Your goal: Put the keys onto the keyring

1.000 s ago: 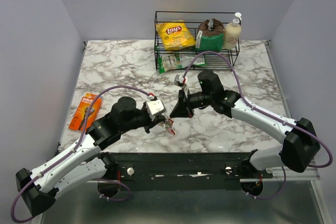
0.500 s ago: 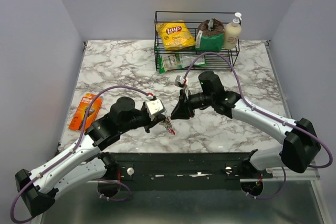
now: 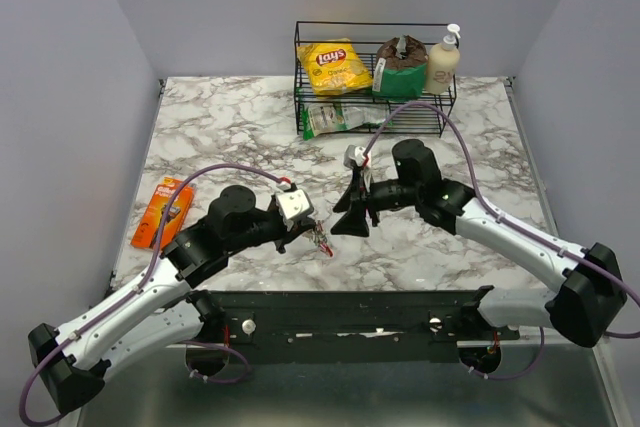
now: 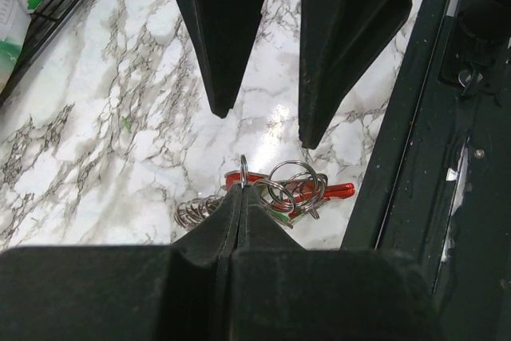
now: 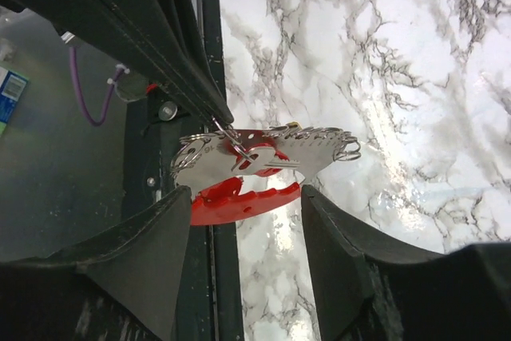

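The keyring [image 4: 243, 167] is pinched by the left end effector [image 4: 242, 193]; the spread right end effector [image 5: 246, 197] should be centred over the keys [image 5: 307, 153]

Left tool [image 4: 242, 190] clamped tight — right tool [image 5: 246, 196] agape

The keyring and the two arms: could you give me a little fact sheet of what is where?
left end effector: shut, pinching the keyring
bunch: hangs from that ring, red and silvery pieces
right end effector: open, empty, pointing at the bunch, not touching it
table: marble top
wire rack: far edge, holds a Lay's bag and a pump bottle
razor pack: orange, lying near the left edge
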